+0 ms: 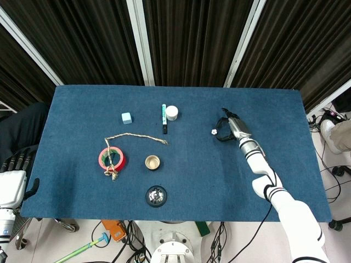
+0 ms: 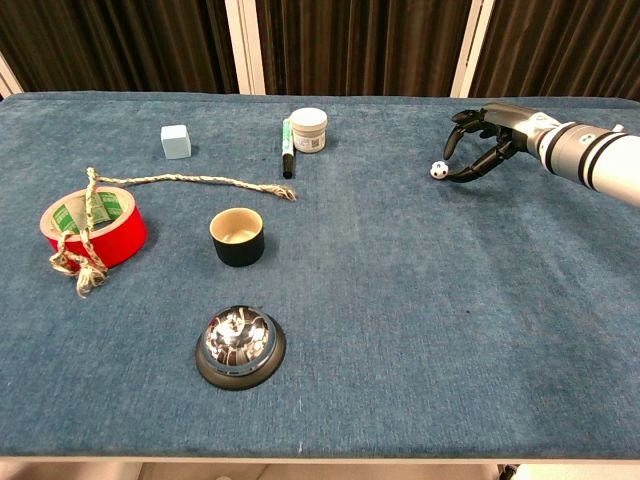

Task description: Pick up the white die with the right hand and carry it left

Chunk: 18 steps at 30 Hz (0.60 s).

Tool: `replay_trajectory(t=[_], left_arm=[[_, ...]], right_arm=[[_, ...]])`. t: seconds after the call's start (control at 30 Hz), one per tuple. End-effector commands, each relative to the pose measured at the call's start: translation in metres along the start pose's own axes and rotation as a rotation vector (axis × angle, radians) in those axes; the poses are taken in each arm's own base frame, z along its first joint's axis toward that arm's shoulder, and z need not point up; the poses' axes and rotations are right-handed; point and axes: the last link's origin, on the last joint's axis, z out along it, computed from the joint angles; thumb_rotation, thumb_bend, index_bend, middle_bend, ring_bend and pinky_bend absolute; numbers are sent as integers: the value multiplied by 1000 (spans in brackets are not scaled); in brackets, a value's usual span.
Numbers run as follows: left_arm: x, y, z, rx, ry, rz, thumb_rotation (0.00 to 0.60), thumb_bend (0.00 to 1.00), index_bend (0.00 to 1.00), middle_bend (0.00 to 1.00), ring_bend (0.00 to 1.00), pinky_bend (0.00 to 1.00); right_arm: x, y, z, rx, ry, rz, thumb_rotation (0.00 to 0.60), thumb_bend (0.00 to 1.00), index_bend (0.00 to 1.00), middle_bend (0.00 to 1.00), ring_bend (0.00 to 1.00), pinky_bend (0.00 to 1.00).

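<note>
Blue table [image 2: 400, 330] | right hand [image 2: 487, 138] low, fingers spread, cupped just beside white die [image 2: 438, 170], grasping nothing

The blue table [image 2: 400, 330] carries one white die [image 2: 438, 170], one pale blue cube [image 2: 175, 141], one marker [image 2: 286, 148] and one white jar [image 2: 308, 129]. There is also one red tape roll [image 2: 95, 226], one rope [image 2: 170, 182], one black cup [image 2: 237, 236] and one bell [image 2: 240, 346].
</note>
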Motion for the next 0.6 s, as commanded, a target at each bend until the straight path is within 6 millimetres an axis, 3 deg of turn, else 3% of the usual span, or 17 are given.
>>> replay_trajectory(t=[0.03,0.6], left_arm=[[0,0,0,0,0,3,600,417,38,0,12,95],[0,-2,0,13,4,-4,600,417,37,0,12,95]], right_arm=[[-1,-2,2,-1,-7,-3,600,361,534,41,96,73],[-4,-5,8,-27,-24,-12,600,365,552,41,96,73]])
